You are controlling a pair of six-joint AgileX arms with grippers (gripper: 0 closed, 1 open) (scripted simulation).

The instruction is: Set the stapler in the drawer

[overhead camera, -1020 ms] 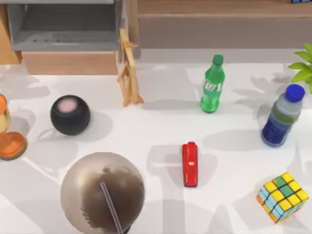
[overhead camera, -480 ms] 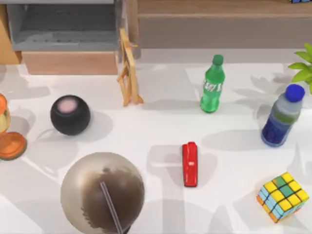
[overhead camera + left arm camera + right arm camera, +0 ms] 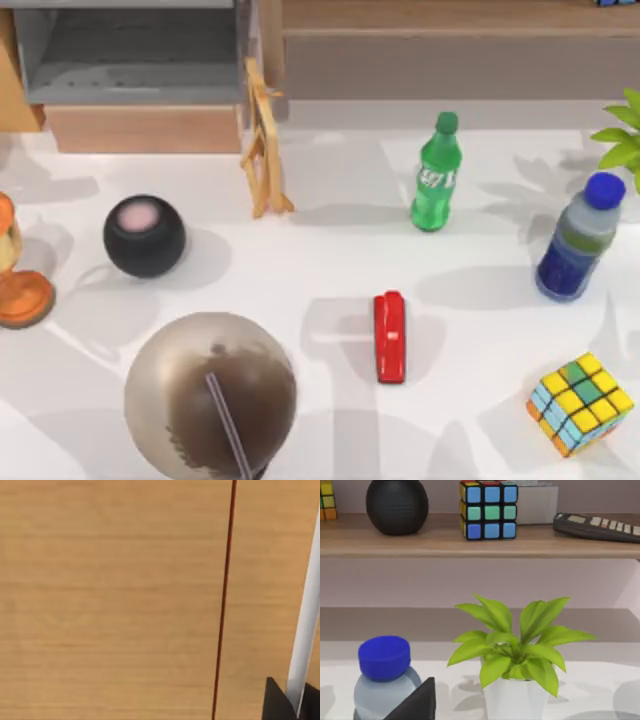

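Red stapler [image 3: 390, 337] lay untouched on worktop [image 3: 330, 260], near centre; drawer [image 3: 140, 75] shut, far left. Pre-grasp step. Tool states: cannot tell. Next move likely needs pull on drawer's handle.

stapler [image 3: 390, 337] flat mid-table | drawer [image 3: 130, 55] shut, inside unseen

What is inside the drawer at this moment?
The drawer is still shut at the table's far left. Its inside is hidden in the top view. The stapler lies on the white table, not in it.
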